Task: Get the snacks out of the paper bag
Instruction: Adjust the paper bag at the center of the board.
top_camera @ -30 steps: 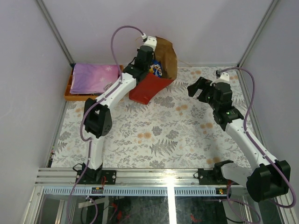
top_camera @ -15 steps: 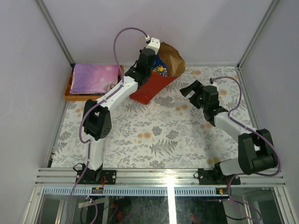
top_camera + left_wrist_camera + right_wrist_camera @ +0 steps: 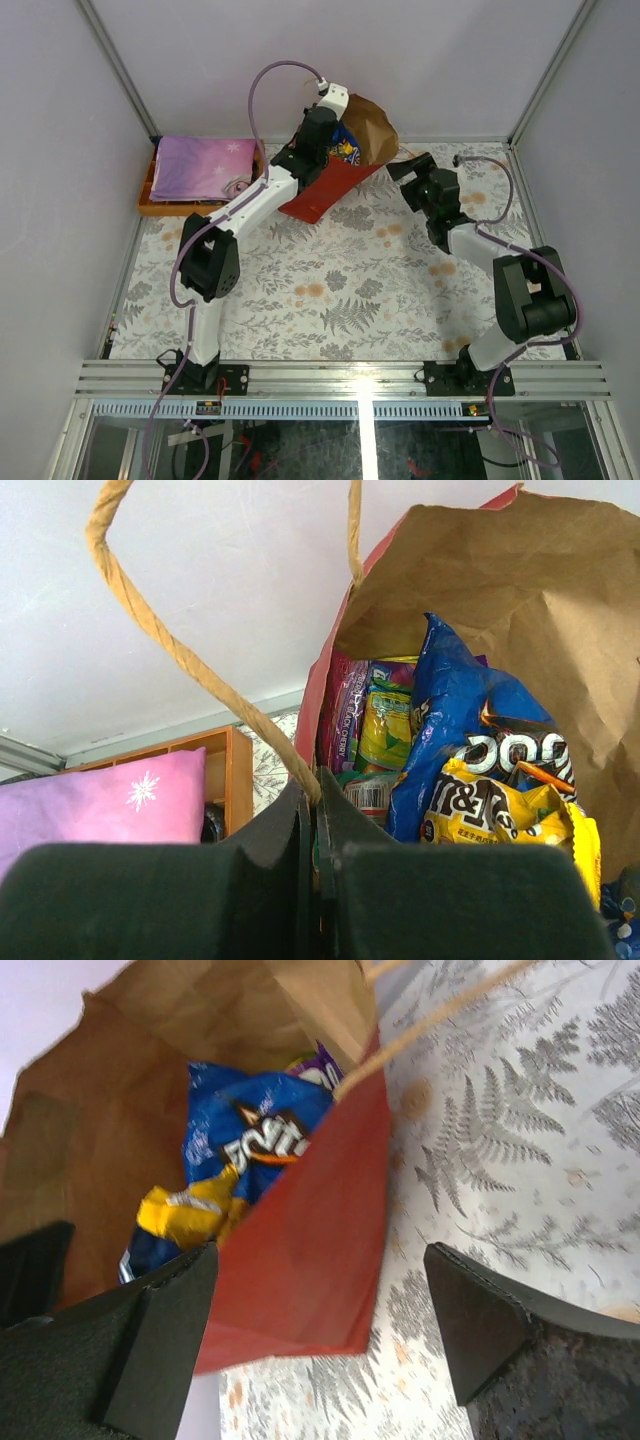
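**Snacks all inside, none out yet**

The left gripper (image 3: 318, 780) pinches the paper bag's (image 3: 320, 192) edge by a handle (image 3: 180, 652), holding it tilted. Inside the bag sit the snacks: a blue packet (image 3: 450, 720), a yellow packet (image 3: 490, 810) and more behind. None lies outside the bag. Just right of the bag, the right gripper (image 3: 408, 168) is spread wide and holds nothing. All the taking out looks left to do.
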`<state>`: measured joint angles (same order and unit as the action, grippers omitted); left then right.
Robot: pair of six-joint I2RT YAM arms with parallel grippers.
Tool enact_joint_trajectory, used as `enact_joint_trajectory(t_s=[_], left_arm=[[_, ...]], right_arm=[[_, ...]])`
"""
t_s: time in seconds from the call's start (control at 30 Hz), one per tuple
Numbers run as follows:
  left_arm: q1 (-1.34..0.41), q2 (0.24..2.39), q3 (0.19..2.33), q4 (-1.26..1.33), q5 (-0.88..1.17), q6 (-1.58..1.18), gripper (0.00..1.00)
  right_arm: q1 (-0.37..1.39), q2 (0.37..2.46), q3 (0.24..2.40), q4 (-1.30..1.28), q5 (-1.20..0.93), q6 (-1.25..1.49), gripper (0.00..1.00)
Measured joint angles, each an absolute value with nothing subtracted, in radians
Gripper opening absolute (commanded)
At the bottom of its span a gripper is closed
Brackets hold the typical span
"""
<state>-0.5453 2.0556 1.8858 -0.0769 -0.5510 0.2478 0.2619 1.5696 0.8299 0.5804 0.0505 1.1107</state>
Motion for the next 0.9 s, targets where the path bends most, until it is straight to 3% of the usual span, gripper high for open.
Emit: enact_joint_trajectory(t_s=[0.43, 0.5, 0.6, 0.73, 0.9], left_arm=[[-0.585, 2.06, 1.887, -0.062, -0.574, 0.295, 0.0], [-0.593, 2.066, 1.892, -0.059, -0.587, 0.311, 0.0], [-0.605, 2.079, 1.905, -0.054, -0.6, 0.328, 0.0], [-0.628, 2.098, 1.919, -0.031, -0.624, 0.356, 0.0], [-0.658, 2.115, 1.919, 0.01, -0.645, 0.38, 0.0]], right_arm=[[0.262, 1.862, 1.246, 0.32, 0.041, 1.145, 0.77], [0.262, 1.895, 1.278, 0.281, 0.023, 1.145, 0.61], [0.262, 1.92, 1.288, 0.251, -0.015, 1.147, 0.28], [0.262, 1.919, 1.266, 0.248, -0.047, 1.156, 0.04], [0.263, 1.885, 1.147, 0.289, -0.047, 1.175, 0.0]])
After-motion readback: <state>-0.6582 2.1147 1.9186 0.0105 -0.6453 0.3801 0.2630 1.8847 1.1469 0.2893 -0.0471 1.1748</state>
